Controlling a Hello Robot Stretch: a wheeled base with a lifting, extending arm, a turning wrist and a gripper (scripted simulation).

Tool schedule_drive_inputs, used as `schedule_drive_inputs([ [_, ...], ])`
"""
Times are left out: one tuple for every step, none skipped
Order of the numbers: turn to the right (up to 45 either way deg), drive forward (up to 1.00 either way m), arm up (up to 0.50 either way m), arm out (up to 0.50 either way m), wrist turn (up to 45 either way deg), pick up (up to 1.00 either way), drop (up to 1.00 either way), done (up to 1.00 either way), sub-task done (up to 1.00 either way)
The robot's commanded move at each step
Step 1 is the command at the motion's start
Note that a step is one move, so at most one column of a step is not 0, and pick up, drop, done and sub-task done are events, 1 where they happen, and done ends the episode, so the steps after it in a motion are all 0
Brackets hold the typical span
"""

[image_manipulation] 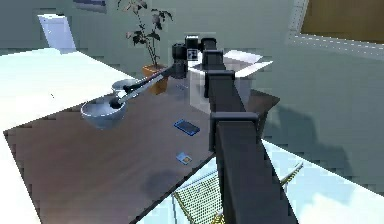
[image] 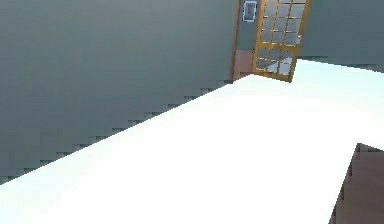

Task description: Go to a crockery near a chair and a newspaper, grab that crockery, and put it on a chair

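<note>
Arm side view: a dark brown wooden table [image_manipulation: 100, 165] spans the left and centre of the frame, and its corner also enters the lower right of the forward view. The dark square-section arm [image_manipulation: 235, 140] rises from the bottom edge and reaches across the tabletop, with the crockery in the gripper [image_manipulation: 124, 98]. A shallow grey metallic bowl [image_manipulation: 102, 112] is held up above the table at left of centre, directly at the thin fingers' [image_manipulation: 145, 87] tips. The bowl hangs clear of the surface, in the fingers' grasp. A white open box [image_manipulation: 238, 68] and a potted plant in an orange pot [image_manipulation: 152, 40] stand behind the gripper. Two candidate seats are noted for the placing step: a white chair [image_manipulation: 57, 30] at upper left and a yellow wire chair [image_manipulation: 205, 198] at the bottom edge, tucked at the table's near side. Judgement: the grasp step is done; delivery is not yet done.
</note>
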Motion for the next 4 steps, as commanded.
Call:
schedule_drive_inputs([
  [0.0,0.0,0.0,0.0,45.0,0.0,0.0,0.0,0.0],
  [0.0,0.0,0.0,0.0,45.0,0.0,0.0,0.0,0.0],
  [0.0,0.0,0.0,0.0,45.0,0.0,0.0,0.0,0.0],
  [0.0,0.0,0.0,0.0,9.0,0.0,0.0,0.0,0.0],
])
